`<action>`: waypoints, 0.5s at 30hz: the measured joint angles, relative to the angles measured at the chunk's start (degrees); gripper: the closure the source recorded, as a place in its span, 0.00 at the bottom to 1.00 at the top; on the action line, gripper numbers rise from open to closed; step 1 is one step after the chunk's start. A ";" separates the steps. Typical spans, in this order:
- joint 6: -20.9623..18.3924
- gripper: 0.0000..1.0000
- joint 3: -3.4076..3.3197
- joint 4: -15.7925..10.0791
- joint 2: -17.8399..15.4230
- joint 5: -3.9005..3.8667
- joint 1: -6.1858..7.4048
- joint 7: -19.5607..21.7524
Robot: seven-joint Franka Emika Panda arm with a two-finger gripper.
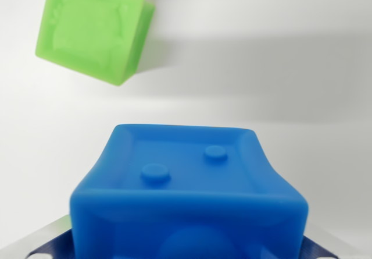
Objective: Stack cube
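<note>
White tabletop (pixel 302 67) is filling the background | gripper (pixel 189 253) is pinching the blue cube (pixel 189 189) at the bottom edge, fingers mostly hidden | green cube (pixel 93 29) is lying apart toward the wrist view's upper left, rotated | advice: centre blue over green, match its rotation, then lower gently.
</note>
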 joint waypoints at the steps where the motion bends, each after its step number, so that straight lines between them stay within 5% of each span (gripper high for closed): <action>1: -0.13 1.00 0.00 0.38 0.24 0.02 0.13 0.61; 15: -2.08 1.00 0.00 5.25 3.23 0.15 1.75 8.38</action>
